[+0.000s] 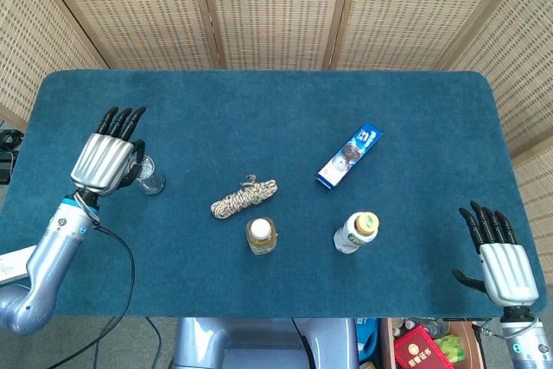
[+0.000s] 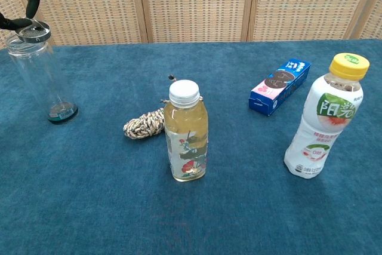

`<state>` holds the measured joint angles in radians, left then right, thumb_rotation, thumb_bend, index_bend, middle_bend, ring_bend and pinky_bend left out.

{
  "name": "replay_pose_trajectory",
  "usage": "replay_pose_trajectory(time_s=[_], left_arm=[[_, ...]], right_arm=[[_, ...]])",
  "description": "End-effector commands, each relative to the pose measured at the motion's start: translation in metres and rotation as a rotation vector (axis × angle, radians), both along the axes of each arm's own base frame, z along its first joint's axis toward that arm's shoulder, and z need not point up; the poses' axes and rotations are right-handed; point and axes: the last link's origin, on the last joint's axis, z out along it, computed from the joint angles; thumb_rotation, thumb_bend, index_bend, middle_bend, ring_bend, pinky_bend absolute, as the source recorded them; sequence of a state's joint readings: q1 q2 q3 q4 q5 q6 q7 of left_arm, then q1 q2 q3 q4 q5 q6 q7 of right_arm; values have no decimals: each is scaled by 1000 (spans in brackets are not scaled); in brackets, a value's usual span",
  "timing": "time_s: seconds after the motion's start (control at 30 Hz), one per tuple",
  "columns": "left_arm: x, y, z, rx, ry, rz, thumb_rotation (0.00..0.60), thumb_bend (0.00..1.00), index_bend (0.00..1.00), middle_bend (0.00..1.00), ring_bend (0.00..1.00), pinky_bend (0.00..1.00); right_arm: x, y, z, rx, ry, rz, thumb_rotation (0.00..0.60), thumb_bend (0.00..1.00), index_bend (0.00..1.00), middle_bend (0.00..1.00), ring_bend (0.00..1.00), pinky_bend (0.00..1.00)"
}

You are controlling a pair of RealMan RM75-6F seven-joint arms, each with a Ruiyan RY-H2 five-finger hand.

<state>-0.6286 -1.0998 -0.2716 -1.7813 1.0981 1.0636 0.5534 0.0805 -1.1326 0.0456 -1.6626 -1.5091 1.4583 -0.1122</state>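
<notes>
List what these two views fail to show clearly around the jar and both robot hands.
- Left robot hand: the chest view's top-left edge crops it to its fingertips on the lid.
- Jar mouth: head view, covered by that hand; whether the lid is seated cannot be told.
- Right robot hand: outside the chest view.
- Blue packet: print too small to read.

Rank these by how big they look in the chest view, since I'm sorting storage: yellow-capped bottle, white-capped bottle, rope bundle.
1. Yellow-capped bottle, though it isn't nearest the camera.
2. White-capped bottle.
3. Rope bundle, clearly smallest.
</notes>
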Motion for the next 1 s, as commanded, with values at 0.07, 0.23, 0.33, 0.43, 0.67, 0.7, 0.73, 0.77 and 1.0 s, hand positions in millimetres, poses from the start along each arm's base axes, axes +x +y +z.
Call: replay_pose_trajectory(time_s=[0.07, 0.23, 0.33, 0.43, 0.67, 0.7, 0.73, 0.77, 1.0], left_arm=[[-7, 6, 6, 15, -7, 27, 600, 415, 632, 0, 0, 0], [-15, 9, 12, 31, -2, 50, 600, 415, 632, 0, 0, 0], [-19, 10, 15, 37, -4, 59, 600, 415, 632, 0, 0, 0], [-22, 11, 17, 42, -3, 68, 600, 416, 632, 0, 0, 0], [-26, 14, 19, 49, 0, 79, 600, 416, 632, 0, 0, 0], [-27, 15, 19, 49, -1, 81, 600, 416, 632, 0, 0, 0], [-27, 16, 19, 49, -3, 84, 600, 416, 632, 0, 0, 0], [-28, 16, 18, 48, -4, 86, 600, 416, 632, 0, 0, 0], [-30, 21, 15, 47, -3, 98, 600, 415, 632, 0, 0, 0]], right_arm=[[0, 0, -1, 3, 3, -1, 600, 24, 0, 0, 0, 35], [0, 0, -2, 4, 4, -1, 600, 24, 0, 0, 0, 34], [0, 0, -2, 5, 5, -1, 600, 24, 0, 0, 0, 34], [0, 0, -2, 6, 6, -2, 600, 24, 0, 0, 0, 35], [0, 0, -3, 9, 8, -3, 600, 24, 0, 0, 0, 34], [0, 0, -3, 10, 8, -3, 600, 24, 0, 0, 0, 34], [0, 0, -3, 10, 9, -4, 600, 24, 0, 0, 0, 34], [0, -1, -3, 9, 10, -5, 600, 24, 0, 0, 0, 34], [-1, -1, -2, 6, 7, -9, 600, 24, 0, 0, 0, 35]])
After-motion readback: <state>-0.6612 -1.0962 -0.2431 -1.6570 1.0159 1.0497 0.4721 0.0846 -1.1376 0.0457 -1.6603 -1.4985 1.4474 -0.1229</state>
